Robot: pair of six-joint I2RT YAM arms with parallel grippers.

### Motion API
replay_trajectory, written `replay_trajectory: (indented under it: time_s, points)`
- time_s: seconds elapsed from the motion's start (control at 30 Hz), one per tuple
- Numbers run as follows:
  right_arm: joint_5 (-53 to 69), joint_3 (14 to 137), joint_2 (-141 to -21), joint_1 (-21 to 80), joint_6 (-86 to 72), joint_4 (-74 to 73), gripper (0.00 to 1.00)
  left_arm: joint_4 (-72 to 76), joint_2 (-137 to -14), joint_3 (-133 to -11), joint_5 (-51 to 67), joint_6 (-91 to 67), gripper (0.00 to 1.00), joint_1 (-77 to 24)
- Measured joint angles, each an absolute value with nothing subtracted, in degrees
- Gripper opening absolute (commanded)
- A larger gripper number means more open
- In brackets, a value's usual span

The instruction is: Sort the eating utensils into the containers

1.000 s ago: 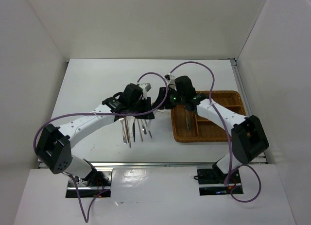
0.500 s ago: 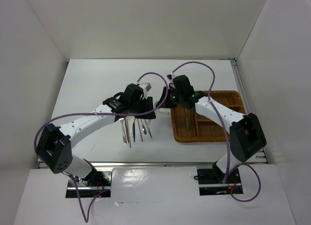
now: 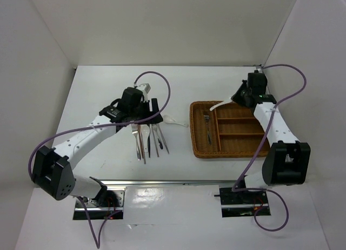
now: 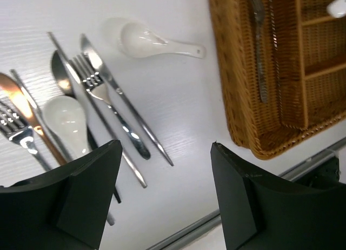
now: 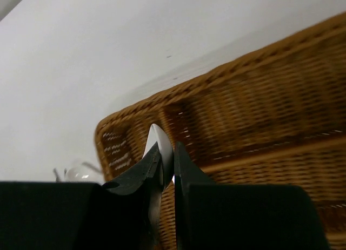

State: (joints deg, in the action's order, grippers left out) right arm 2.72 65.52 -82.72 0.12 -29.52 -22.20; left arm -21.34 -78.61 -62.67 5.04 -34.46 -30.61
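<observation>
White tabletop [image 3: 102, 88]. My right gripper [image 5: 168, 159] pinches a white ceramic soup spoon [image 3: 218, 106] over the far edge of the wicker tray [image 3: 193, 137]. Placing step, I judge: next, lower into a short compartment, then release. Left gripper [image 4: 165, 158], spread wide, hovers above the loose cutlery [image 4: 102, 93].

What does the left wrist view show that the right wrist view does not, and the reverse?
Left wrist only, clearly: the forks and knives on the table, the fork in the long section of the tray, the open left claw. Right wrist only: the right claw shut on a white spoon. Both: the tray.
</observation>
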Motion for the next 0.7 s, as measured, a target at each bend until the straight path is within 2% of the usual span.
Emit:
replay_trajectory:
  time_s: [0.3, 0.7]
  points:
    - [-8.91, 63.94, -83.07, -2.52, -33.5, -24.8, 0.0, -21.78, -78.63, -61.08, 5.85, -33.12, 0.8, -24.38]
    - [-15.97, 63.94, -90.41, -3.27, -36.18, -23.94, 0.0, -24.14, -75.53, -57.98, 6.98, -31.68, 0.81, -19.57]
